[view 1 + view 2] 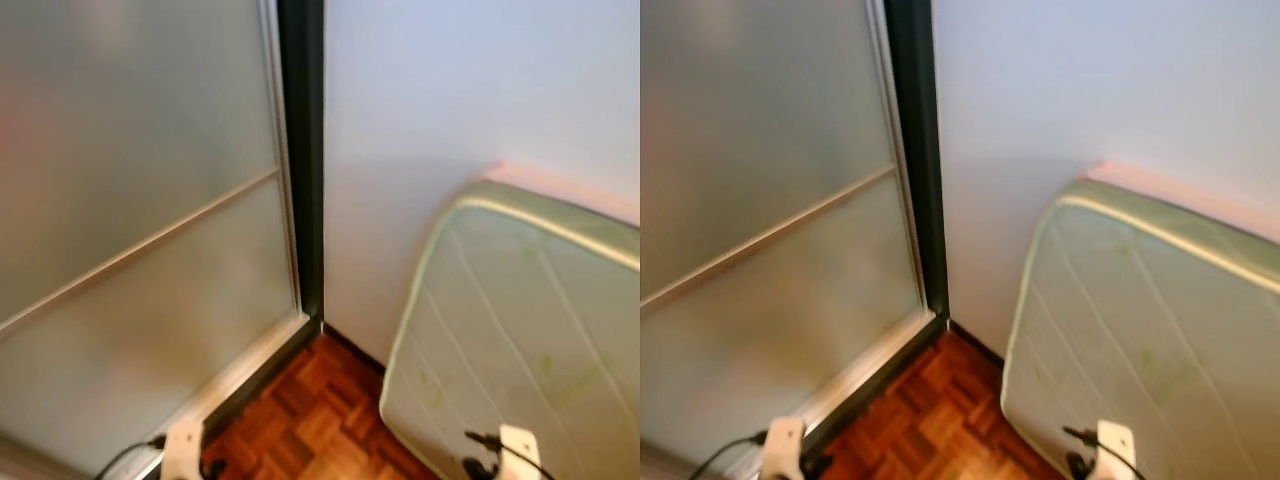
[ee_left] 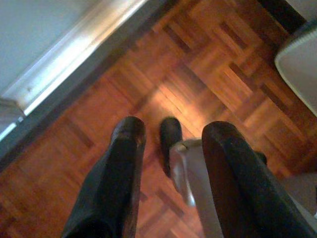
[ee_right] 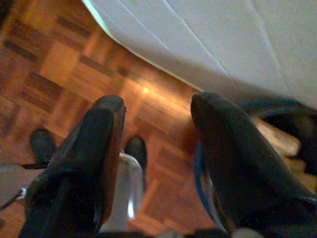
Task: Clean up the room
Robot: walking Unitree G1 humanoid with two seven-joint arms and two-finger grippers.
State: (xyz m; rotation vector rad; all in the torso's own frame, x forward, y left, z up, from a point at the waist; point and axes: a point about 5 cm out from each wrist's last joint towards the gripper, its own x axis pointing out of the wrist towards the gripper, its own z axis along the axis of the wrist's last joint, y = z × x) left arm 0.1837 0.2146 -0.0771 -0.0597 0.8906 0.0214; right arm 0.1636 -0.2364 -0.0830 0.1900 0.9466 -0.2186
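Note:
I face a room corner. A pale green quilted mattress (image 1: 520, 330) leans against the white wall (image 1: 450, 100) on the right. Both arms hang low at my sides, their wrists at the bottom edge of the eye views. My left gripper (image 2: 176, 130) is open over bare parquet floor (image 2: 99, 114), with nothing between its fingers. My right gripper (image 3: 158, 104) is also open and empty, hanging beside the mattress's lower edge (image 3: 198, 39). A blurred object with a blue rim (image 3: 200, 173) lies on the floor behind the right fingers; I cannot tell what it is.
A frosted glass sliding door (image 1: 140, 200) with a dark frame (image 1: 302, 150) and a metal floor track (image 2: 74, 54) fills the left side. Parquet floor (image 1: 310, 420) runs between door and mattress. My black feet (image 2: 171, 139) show below the grippers.

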